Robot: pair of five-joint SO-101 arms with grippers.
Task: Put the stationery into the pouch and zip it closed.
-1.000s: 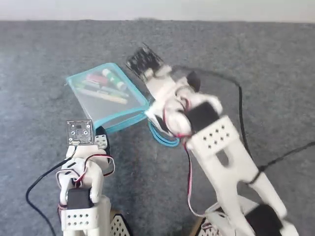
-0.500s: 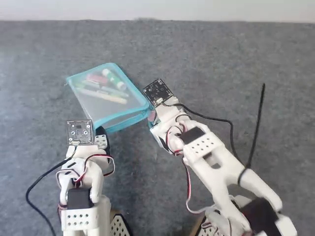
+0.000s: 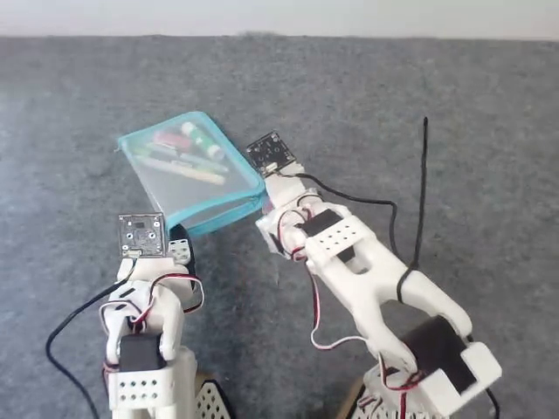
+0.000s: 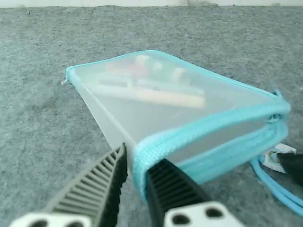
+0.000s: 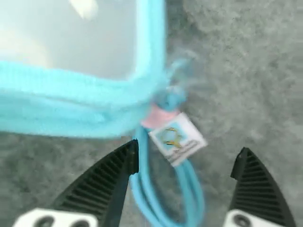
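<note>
High view first: one see-through pouch with a teal zip edge rests on the grey tabletop with its near corner held up, ahead of my two arms and a little to the left. The stationery is inside it. I can make out at least four pens and markers lying side by side, one red, one green and white, one pale yellow. I cannot get an exact count through the plastic.

One light blue cord loop hangs from the pouch's near right corner, and one small white tag sits at the same corner, resting on the cord.

In the left wrist view, my left fingers are closed on the pouch's near corner. The teal zip edge is pinched between them, and the rest of the pouch spreads away beyond the tips. In the high view this arm reaches the pouch's near edge.

In the right wrist view, my right fingers are spread wide. They straddle the cord and the tag, with one tip right beside the cord and the other well apart from it on the tabletop side. Neither tip holds anything. The pouch corner lies just past the tips.

One black cable runs across the tabletop to the right of my right arm.
</note>
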